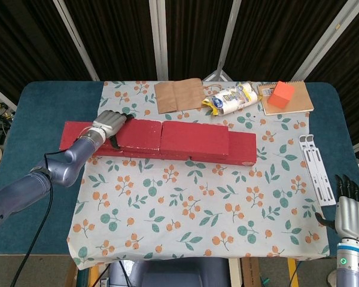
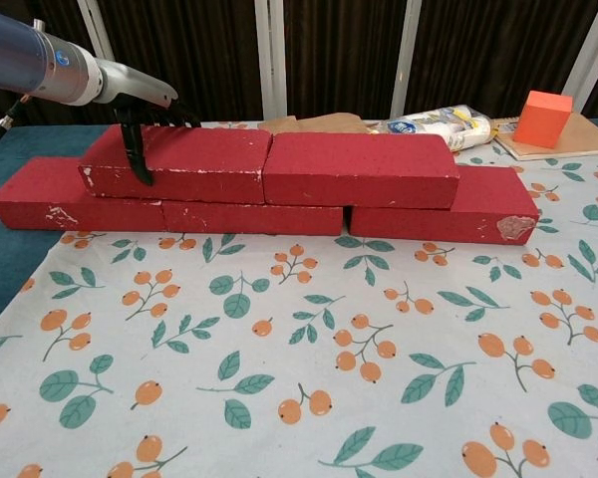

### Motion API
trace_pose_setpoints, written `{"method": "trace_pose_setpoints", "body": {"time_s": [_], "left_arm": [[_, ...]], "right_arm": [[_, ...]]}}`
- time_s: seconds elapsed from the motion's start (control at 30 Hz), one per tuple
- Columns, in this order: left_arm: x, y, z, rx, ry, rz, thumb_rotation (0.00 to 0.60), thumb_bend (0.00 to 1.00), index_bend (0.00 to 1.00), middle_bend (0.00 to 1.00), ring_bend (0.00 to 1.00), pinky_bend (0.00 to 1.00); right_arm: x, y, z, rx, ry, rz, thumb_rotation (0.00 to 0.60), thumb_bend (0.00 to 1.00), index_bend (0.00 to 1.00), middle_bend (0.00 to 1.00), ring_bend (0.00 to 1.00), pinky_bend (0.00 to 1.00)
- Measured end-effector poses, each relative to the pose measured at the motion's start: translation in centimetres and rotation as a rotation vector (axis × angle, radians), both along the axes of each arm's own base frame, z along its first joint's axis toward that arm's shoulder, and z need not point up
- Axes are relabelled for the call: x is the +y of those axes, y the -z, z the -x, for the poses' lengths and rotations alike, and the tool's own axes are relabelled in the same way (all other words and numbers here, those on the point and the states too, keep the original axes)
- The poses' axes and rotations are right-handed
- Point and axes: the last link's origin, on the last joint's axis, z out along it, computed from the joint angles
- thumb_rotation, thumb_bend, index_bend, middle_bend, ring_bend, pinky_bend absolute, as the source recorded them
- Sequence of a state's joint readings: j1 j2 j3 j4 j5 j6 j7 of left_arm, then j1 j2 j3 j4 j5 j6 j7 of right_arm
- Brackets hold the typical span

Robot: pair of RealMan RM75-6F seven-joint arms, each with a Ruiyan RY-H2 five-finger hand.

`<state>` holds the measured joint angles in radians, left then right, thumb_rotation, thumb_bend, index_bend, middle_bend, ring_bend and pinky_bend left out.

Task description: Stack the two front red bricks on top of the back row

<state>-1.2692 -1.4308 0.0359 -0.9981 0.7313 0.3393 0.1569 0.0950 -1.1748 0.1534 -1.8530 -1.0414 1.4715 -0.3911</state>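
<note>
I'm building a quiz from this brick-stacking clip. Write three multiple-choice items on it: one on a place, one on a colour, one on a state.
1. Where does the left robot hand rest?
A. On the left upper brick
B. On the notebook
C. On the bare tablecloth

2. What colour is the cube on the notebook?
A. Blue
B. Orange
C. Green

3. How do the two upper bricks sit?
A. Stacked on the lower row, end to end
B. Flat on the cloth in front of the row
C. Standing on end

Answers: 1 A, its fingers hook over that brick's left end in the chest view. 2 B, it shows orange in both views. 3 A, the left one and the right upper brick lie side by side atop the lower bricks.
</note>
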Motion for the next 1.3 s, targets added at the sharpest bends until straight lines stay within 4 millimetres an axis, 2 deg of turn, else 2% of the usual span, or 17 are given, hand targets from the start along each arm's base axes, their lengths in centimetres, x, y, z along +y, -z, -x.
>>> {"method": "trace_pose_setpoints", "body": {"time_s": [0.77, 0.9, 1.3], "left_arm": [[-0.06, 0.11, -0.18, 0.016, -0.011, 0.008, 0.600, 0.16, 0.30, 0.26, 0.24, 0.26], [-0.04, 0.09, -0.14, 0.025, -0.013, 0.007, 0.600, 0.11, 0.27, 0.23, 0.23, 0.26], [0.05, 0.41, -0.07, 0.041, -0.022, -0.003, 0.600, 0.11, 0.25, 0.22, 0.21, 0.25]], "right_arm": [[-0.16, 0.01, -0.02, -0.003, 0.002, -0.006, 0.600, 0.21, 0.00, 0.00, 0.02, 0.00], [-0.17, 0.01, -0.04, -0.004, 0.001, -0.005, 0.600, 0.21, 0.00, 0.00, 0.02, 0.00], [-0.25, 0.04, -0.05, -0.002, 0.002, -0.006, 0.600, 0.21, 0.00, 0.00, 0.02, 0.00]]}}
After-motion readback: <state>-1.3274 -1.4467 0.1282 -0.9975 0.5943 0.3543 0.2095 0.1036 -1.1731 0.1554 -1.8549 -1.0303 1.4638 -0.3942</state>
